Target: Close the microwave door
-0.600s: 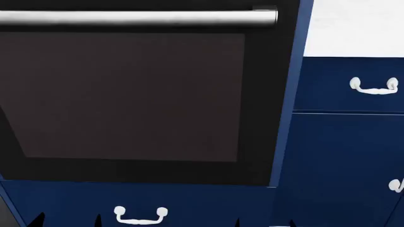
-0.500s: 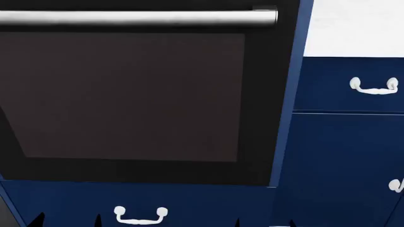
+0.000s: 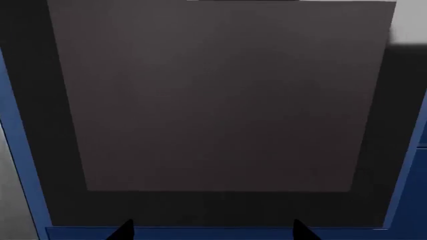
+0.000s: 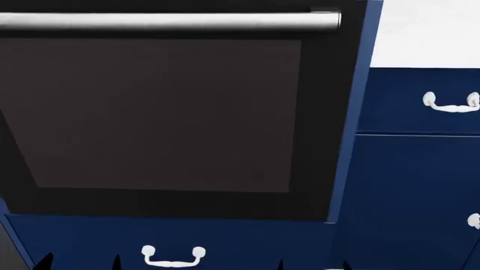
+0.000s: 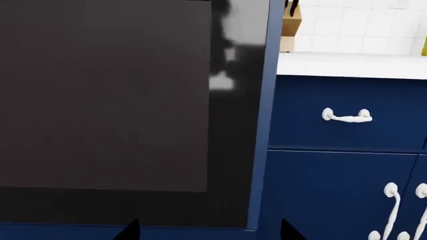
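Observation:
No microwave or microwave door shows in any view. A closed black appliance front [image 4: 165,112] with a dark glass pane and a silver bar handle [image 4: 165,21] fills the head view; it looks like a built-in oven. The same dark pane [image 3: 220,95] fills the left wrist view and most of the right wrist view [image 5: 107,100]. My left gripper [image 3: 213,231] is open, only its two black fingertips [image 3: 127,230] showing, a short way from the pane. My right gripper [image 5: 209,231] is open too, facing the front's right edge. Both pairs of tips peek in low in the head view, left [image 4: 81,263] and right [image 4: 313,265].
Blue cabinets surround the appliance: a drawer with a white handle [image 4: 172,257] below it, a blue side panel [image 4: 349,112], and drawers with white handles [image 5: 347,116] to the right. A white counter [image 5: 353,65] carries a knife block [image 5: 290,30] by a tiled wall.
Everything in the head view has slid slightly to the right, so the view has shifted a little left. The gripper tips stay in the same place at its lower edge.

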Controlling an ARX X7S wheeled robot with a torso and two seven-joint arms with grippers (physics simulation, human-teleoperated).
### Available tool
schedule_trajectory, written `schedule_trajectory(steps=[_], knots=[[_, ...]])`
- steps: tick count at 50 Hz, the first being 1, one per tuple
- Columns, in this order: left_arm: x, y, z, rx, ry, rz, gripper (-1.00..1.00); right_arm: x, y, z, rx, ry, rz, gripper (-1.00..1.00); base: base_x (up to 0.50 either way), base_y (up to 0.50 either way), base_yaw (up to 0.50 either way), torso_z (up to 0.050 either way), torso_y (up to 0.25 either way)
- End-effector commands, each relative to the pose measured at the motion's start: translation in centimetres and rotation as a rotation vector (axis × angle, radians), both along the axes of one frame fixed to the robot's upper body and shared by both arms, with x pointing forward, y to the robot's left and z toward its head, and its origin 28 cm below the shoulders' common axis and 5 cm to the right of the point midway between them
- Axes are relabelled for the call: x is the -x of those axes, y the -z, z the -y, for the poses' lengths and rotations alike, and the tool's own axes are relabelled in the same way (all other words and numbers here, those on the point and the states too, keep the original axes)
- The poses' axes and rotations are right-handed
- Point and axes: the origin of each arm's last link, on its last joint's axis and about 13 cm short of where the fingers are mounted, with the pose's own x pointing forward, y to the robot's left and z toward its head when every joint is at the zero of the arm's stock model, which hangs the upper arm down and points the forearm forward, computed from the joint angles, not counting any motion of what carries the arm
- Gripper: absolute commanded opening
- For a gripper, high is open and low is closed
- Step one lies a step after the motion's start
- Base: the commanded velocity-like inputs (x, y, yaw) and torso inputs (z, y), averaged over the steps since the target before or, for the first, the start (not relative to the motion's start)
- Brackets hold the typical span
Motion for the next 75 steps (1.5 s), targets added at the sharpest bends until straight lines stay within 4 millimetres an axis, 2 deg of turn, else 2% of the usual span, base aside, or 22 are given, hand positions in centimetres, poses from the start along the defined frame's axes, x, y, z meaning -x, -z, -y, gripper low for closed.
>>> schedule_trajectory(steps=[1, 75], knots=[[0.02, -0.07, -0.08, -0.002, -0.003, 0.001, 1.0, 0.08, -0.04, -0.2, 0.03, -0.008, 0.013, 1.0, 0.0, 0.5, 0.0, 0.0, 0.0], [-0.06, 0.01, -0.1, 0.003, -0.002, 0.002, 1.0, 0.04, -0.03, -0.27, 0.042, -0.016, 0.01, 1.0, 0.0, 0.5, 0.0, 0.0, 0.0]])
